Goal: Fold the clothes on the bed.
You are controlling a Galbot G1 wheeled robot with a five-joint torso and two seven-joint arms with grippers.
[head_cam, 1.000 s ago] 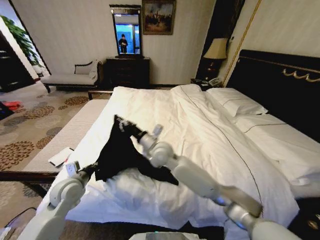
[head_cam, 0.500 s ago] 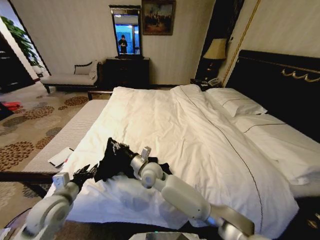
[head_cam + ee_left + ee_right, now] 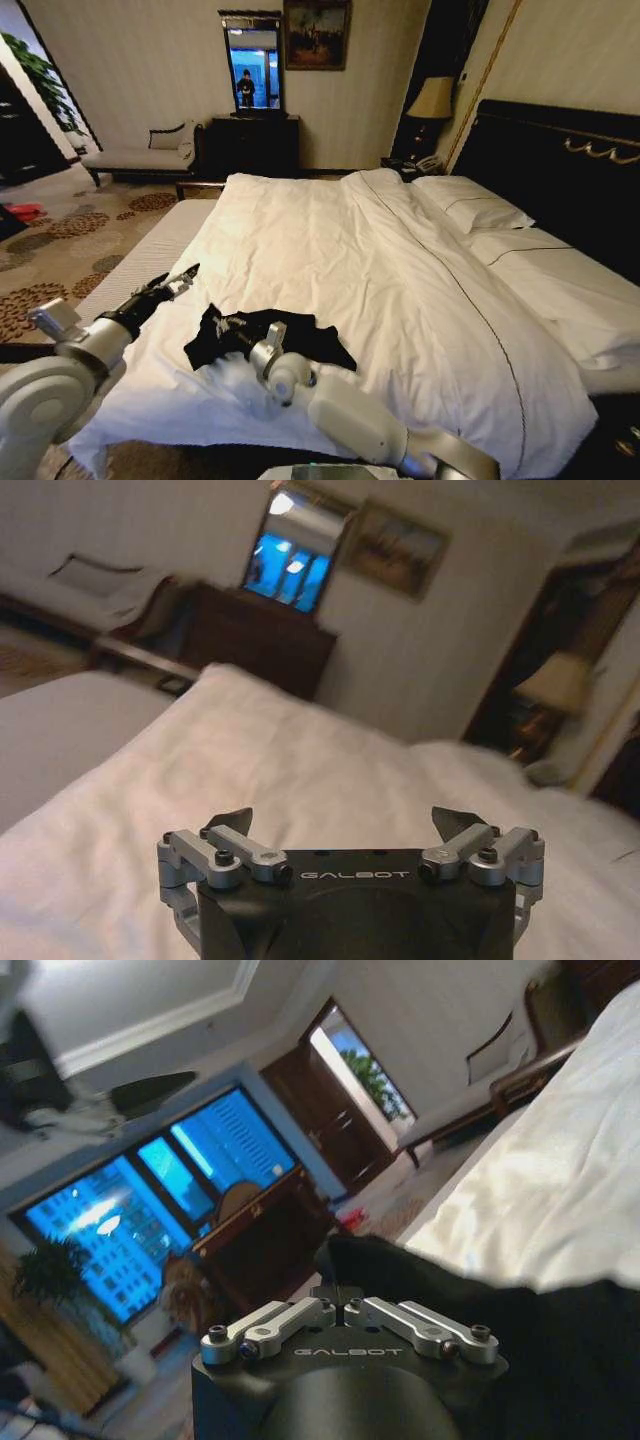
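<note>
lowered since a second ago, the shirt [image 3: 262,336] lies bunched on the bed's [image 3: 400,260] near left, right gripper [image 3: 231,328] clamped on it. left gripper [image 3: 186,276], fingers apart, has let go, hovering left.

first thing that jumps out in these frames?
The black T-shirt, crumpled on the near part of the white bed, is the one dark patch on the duvet. The right gripper is shut on its fabric, seen close up in the right wrist view. The left gripper is open, above the duvet beyond the shirt's left edge.
</note>
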